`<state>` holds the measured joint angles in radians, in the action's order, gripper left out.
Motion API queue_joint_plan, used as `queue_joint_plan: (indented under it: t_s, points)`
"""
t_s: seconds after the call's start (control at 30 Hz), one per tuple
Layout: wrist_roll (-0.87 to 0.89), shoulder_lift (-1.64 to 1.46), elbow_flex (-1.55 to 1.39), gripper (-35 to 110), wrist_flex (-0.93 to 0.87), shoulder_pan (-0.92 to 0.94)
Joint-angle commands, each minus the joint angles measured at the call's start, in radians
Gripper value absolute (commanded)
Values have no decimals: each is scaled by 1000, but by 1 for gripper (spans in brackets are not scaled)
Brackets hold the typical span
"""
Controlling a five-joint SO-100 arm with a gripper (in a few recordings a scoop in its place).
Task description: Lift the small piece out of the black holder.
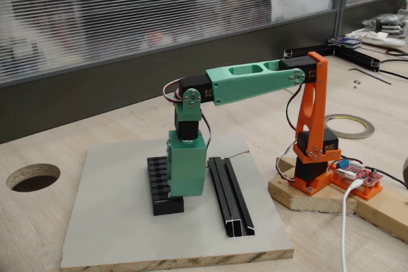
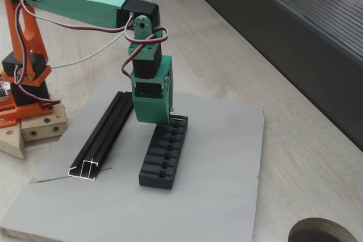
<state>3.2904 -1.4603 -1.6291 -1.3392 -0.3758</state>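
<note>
Plainly, the small piece itself cannot be made out in either fixed view; if it sits in the black holder (image 2: 165,157), it is hidden under the green hand (image 2: 152,118), or too small to tell; the holder lies on the grey board (image 2: 221,157), just beside the long black rail (image 2: 102,137); the hand hangs straight down over one end of the holder, touching or nearly so, and whether its fingers stand wide, narrow or hold anything I cannot tell. The step looks like the reach or the grasp, lift not yet made; the next move calls for a firm pinch, then a straight rise clear of the slots.
</note>
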Motion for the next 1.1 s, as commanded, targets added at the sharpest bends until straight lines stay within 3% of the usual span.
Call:
queue_joint_plan:
  t_s: [0.0,1.07]
  points:
    - [-6,-23,18,30,9,0]
    - [-21,-5,5,30,11,-2]
